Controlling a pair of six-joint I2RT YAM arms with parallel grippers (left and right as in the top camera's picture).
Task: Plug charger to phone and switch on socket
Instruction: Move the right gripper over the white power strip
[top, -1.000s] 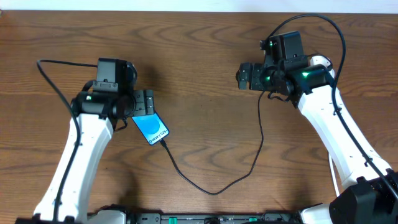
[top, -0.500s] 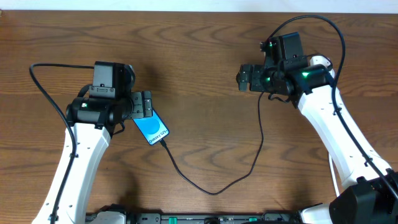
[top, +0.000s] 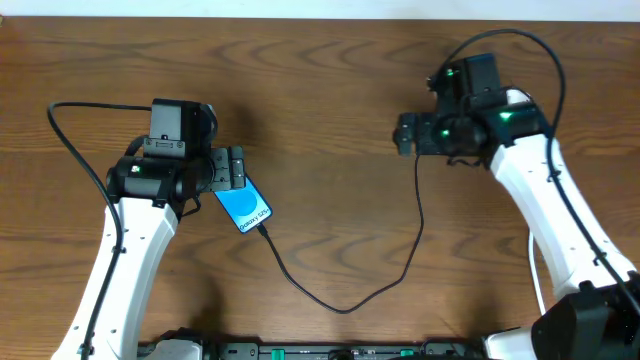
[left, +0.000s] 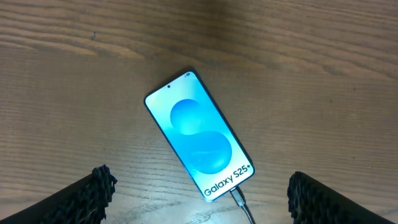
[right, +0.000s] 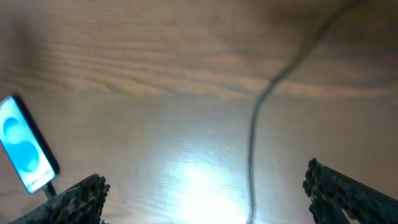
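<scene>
The phone (top: 245, 208) lies flat on the wooden table, its blue screen up. It also shows in the left wrist view (left: 199, 143) and the right wrist view (right: 25, 152). The charger, a thin black cable (top: 345, 308), has its plug (left: 238, 198) seated in the phone's bottom edge. It loops toward the front edge and runs up under my right gripper (top: 405, 133). My left gripper (top: 228, 168) is open and empty high above the phone's top end; its fingers (left: 199, 180) straddle the phone. My right gripper (right: 205, 177) is open above the cable (right: 252, 143). The socket is out of view.
Bare wooden tabletop (top: 320, 90) surrounds the phone and cable. The left arm's own black lead (top: 70, 130) arcs over the table's left side. A dark bar (top: 330, 350) runs along the table's front edge.
My right gripper has moved a little to the right, away from the table's middle. My left arm shifted slightly left earlier, then stayed still. The phone and cable have not moved.
</scene>
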